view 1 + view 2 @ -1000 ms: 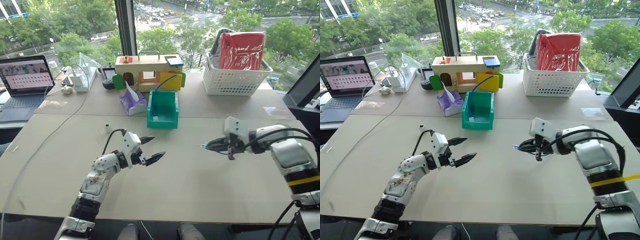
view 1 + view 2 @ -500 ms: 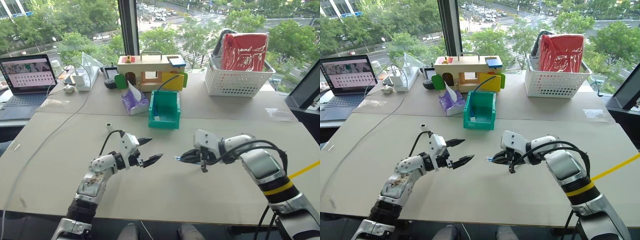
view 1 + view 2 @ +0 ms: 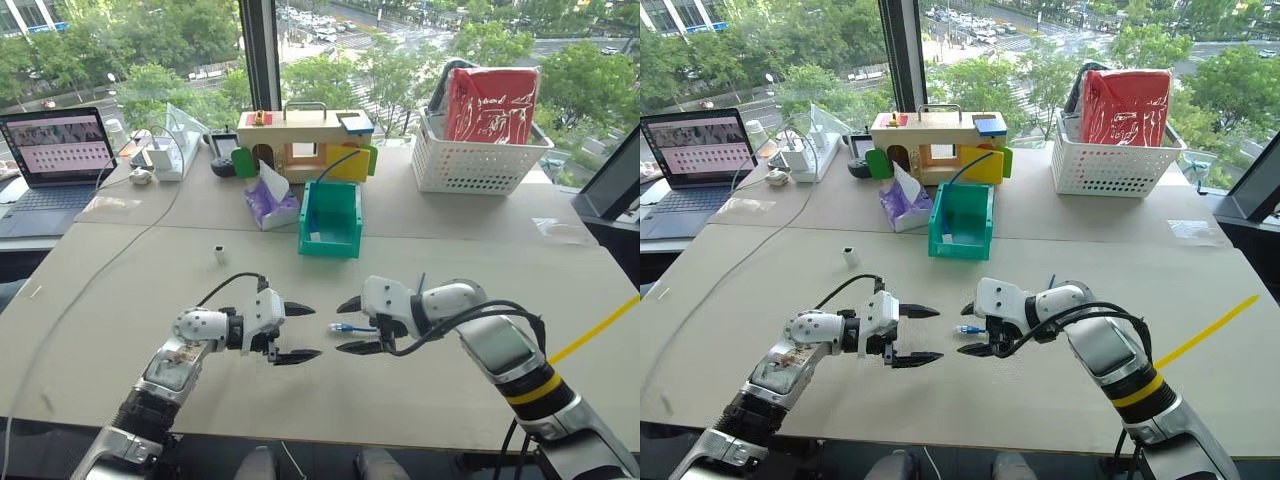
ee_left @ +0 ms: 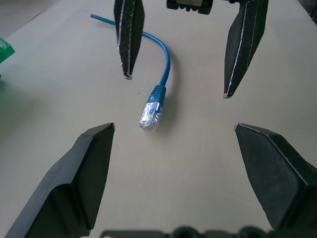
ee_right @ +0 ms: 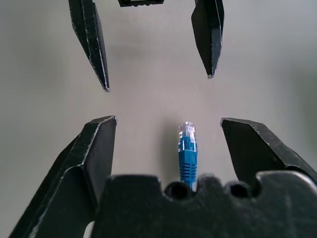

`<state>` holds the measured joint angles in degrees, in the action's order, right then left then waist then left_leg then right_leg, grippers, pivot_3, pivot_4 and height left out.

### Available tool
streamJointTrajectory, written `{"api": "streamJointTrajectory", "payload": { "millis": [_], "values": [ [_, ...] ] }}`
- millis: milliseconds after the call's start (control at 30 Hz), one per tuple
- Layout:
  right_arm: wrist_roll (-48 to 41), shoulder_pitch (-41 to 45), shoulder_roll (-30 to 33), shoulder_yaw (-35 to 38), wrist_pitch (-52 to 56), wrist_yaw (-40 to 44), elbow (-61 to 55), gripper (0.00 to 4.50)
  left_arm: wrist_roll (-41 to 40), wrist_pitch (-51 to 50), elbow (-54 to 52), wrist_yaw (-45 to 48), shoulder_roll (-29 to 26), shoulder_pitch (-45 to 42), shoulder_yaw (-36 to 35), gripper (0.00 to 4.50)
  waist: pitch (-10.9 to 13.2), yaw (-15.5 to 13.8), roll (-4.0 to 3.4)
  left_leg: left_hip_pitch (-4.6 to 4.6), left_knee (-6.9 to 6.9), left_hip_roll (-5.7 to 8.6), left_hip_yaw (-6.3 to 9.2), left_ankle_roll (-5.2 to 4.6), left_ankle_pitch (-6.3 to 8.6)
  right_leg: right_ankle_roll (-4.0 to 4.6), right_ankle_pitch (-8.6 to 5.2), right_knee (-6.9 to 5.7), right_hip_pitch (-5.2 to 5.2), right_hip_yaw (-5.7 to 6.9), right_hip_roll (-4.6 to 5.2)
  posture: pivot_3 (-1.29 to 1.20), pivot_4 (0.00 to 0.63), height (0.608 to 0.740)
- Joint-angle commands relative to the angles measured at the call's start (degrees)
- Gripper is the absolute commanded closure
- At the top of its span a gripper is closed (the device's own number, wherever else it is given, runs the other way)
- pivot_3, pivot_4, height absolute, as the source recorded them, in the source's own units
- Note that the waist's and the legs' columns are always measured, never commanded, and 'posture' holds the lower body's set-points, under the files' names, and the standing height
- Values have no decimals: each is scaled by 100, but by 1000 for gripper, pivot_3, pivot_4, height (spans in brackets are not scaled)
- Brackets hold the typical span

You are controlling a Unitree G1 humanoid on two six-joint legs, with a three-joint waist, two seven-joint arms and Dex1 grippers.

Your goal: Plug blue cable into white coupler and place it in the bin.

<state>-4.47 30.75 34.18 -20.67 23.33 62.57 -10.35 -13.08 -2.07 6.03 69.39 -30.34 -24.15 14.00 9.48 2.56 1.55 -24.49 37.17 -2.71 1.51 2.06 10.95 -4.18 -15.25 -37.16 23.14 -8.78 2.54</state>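
The blue cable's clear plug [image 4: 150, 111] lies on the tan table between my two grippers, which face each other tip to tip. My right gripper [image 3: 341, 327] is open, its fingers standing either side of the plug [image 5: 187, 144] without touching it. The cable runs back under that wrist, and its far end pokes out behind the arm [image 3: 420, 283]. My left gripper [image 3: 303, 332] is open and empty, just left of the plug. The white coupler [image 3: 218, 254] stands alone on the table, further back and to the left. Beyond the grippers, mid-table, sits the teal bin [image 3: 329, 222].
A purple tissue pack [image 3: 270, 205] lies beside the bin, with a wooden toy house [image 3: 300, 145] behind it. A white lattice basket [image 3: 475, 165] holding a red bag is at the back right. A laptop [image 3: 55, 150] and charger cords are at the back left. Yellow tape [image 3: 590, 335] crosses the right edge.
My right gripper carried the plug leftward toward the left gripper, then opened and let it go. My left gripper swung round to point at the right one.
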Motion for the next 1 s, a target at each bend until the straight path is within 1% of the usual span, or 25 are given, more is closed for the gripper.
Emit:
{"api": "streamJointTrajectory", "payload": {
  "millis": [33,200,267,400,467,500,567,733,800,833,933,1000],
  "values": [
    [-297,26,128,640,370,-241,-535,47,171,381,479,167,217,-342,177,344,0,-6,0,0,0,0,0,0,0,0,0,0,-1,0,0,0,150,710],
    [-436,-145,322,1082,843,-537,-951,47,438,933,1233,339,414,-752,320,344,0,0,0,-10,0,-1,10,0,0,4,0,1,5,10,-1,0,150,710],
    [-503,-364,467,1391,1144,-726,-1204,47,535,1170,1845,426,679,-1070,417,344,0,-20,0,-11,0,0,12,-1,0,5,0,-1,5,12,-1,0,150,710],
    [-592,-554,628,1757,1507,-1024,-1441,47,723,1461,2732,465,1070,-1451,504,344,0,-45,0,-20,11,3,13,-1,0,4,-1,3,1,13,2,0,150,710],
    [-611,-565,642,1897,1667,-1219,-1498,0,777,1468,3099,524,1233,-1583,544,840,0,-15,0,-21,11,3,13,-2,1,4,-1,3,3,12,2,0,150,710],
    [-627,-568,650,1923,1713,-1273,-1520,0,794,1494,3213,552,1278,-1621,543,989,0,-5,0,-21,10,2,14,-2,1,4,-1,1,5,12,1,0,150,710],
    [-649,-610,653,1943,1813,-1386,-1608,0,774,1433,3357,710,1357,-1651,549,1678,0,16,0,-20,10,2,16,-2,0,4,-1,-2,5,12,-1,0,150,710],
    [-749,-785,713,1982,2041,-1569,-1879,0,889,1415,3460,966,1349,-1643,647,3342,0,13,0,-18,10,3,17,-2,1,3,-1,-2,2,12,0,0,150,710],
    [-780,-832,746,2035,2125,-1650,-1945,0,880,1415,3447,997,1310,-1623,609,4169,0,11,0,-18,10,3,18,-2,0,3,-1,-2,2,12,0,0,150,710],
    [-796,-852,764,2059,2157,-1681,-1973,0,882,1411,3433,1002,1292,-1612,594,4383,0,10,0,-18,10,3,18,-2,0,4,-1,-3,2,12,0,0,150,710],
    [-932,-898,787,2228,2365,-1792,-2091,0,898,1510,3398,827,1262,-1600,494,4402,0,19,0,-18,10,3,18,-2,0,4,-1,-3,2,12,0,0,150,710],
    [-1119,-948,788,2504,2647,-1863,-2207,0,841,1491,3319,635,1290,-1591,372,4402,0,19,0,-17,10,2,19,-2,0,4,-1,-4,2,12,-1,0,150,710]
  ]
}}
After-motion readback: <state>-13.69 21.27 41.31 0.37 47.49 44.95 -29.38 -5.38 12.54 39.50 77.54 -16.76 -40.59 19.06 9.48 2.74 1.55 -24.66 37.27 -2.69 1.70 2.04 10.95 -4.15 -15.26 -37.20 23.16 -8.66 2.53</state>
